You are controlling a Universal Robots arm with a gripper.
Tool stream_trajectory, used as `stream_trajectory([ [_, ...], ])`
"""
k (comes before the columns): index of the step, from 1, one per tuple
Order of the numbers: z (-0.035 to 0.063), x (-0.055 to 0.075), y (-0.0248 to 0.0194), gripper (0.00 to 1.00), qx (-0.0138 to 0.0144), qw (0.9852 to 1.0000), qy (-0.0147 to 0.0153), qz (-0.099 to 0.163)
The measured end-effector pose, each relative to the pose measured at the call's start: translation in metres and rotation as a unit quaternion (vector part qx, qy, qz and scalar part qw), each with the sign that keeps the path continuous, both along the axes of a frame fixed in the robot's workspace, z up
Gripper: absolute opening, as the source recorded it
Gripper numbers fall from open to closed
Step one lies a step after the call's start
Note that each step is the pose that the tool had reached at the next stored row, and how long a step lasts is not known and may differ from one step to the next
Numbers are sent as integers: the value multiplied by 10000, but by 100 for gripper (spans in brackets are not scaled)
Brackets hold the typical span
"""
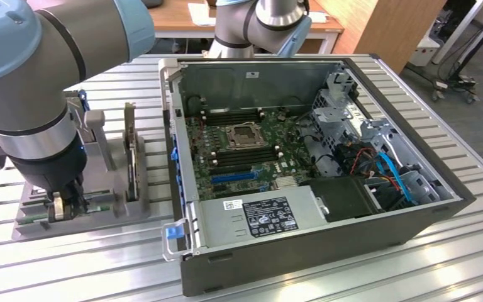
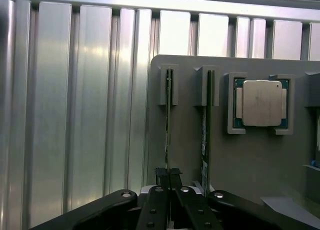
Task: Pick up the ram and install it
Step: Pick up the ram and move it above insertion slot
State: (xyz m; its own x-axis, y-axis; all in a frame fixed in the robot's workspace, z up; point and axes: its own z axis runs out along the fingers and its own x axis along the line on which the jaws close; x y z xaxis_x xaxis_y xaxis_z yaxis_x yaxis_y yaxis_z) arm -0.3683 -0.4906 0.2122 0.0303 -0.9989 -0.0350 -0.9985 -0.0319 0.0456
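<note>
The end effector has its two fingers drawn in narrow, pinching the upper edge of the ram. The ram stands on its long edge in a slot of the grey holder, and its far end sits in the holder's end bracket, so it appears seated rather than lifted.

The ram looks light, thin and stiff: a bare circuit board that would not sag in a grip but could crack or shed chips if twisted or squeezed across its faces. The safest hold is judged to be the one shown, on the plain top edge near the middle. That keeps the contact edge at the bottom free and the board upright. Because the pinched area is small and the board is smooth, the stick could pivot in the fingers if it snags on the slot.

In the next slot of the holder stands a second stick, just beside the first and parallel to it. Further along the holder, a processor lies flat in its own recess. An expansion card stands upright on the holder's side nearest the computer case.

The holder rests on the slatted metal desk. The case lies open just beside it, on the exterior view's right, with the motherboard exposed.
</note>
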Motion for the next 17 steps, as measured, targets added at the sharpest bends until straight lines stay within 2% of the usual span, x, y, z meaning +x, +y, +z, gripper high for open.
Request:
stream_trajectory([
  [17,142,0,0,11,0,10000,0,-23],
])
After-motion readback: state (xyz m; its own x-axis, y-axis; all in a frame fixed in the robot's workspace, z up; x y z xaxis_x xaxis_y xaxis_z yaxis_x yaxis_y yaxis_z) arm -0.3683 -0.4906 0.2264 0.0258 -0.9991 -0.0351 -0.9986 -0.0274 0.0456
